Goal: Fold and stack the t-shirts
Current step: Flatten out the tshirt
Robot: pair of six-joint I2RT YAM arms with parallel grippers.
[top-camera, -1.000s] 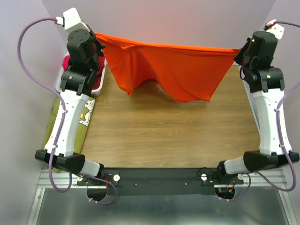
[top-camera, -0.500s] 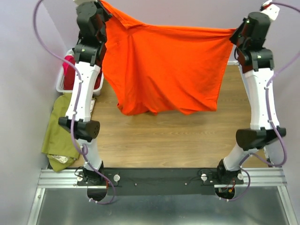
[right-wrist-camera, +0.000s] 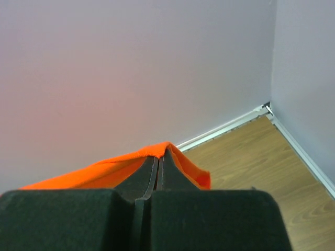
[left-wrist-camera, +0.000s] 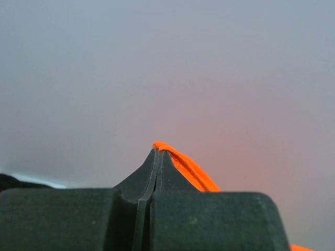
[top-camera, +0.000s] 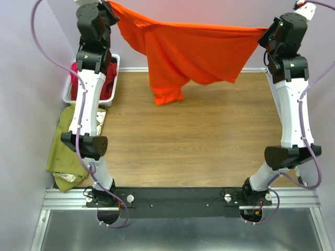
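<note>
While both arms hold it aloft, the orange t-shirt (top-camera: 193, 49) hangs spread above the tabletop (top-camera: 199, 141).
Left gripper (left-wrist-camera: 158, 152) and right gripper (right-wrist-camera: 159, 157) each clamp its upper edge; spreading seems underway, and next it likely needs lowering flat onto the tabletop for folding.

The top external camera looks down from above and behind the arms, taking in the whole table (top-camera: 199, 136) up to the back wall (top-camera: 209, 10). Each wrist camera sits tight behind its own left gripper (left-wrist-camera: 158, 152) or right gripper (right-wrist-camera: 158, 157), low in the frame, facing pale wall. All three views share the orange t-shirt (top-camera: 193, 49).
</note>
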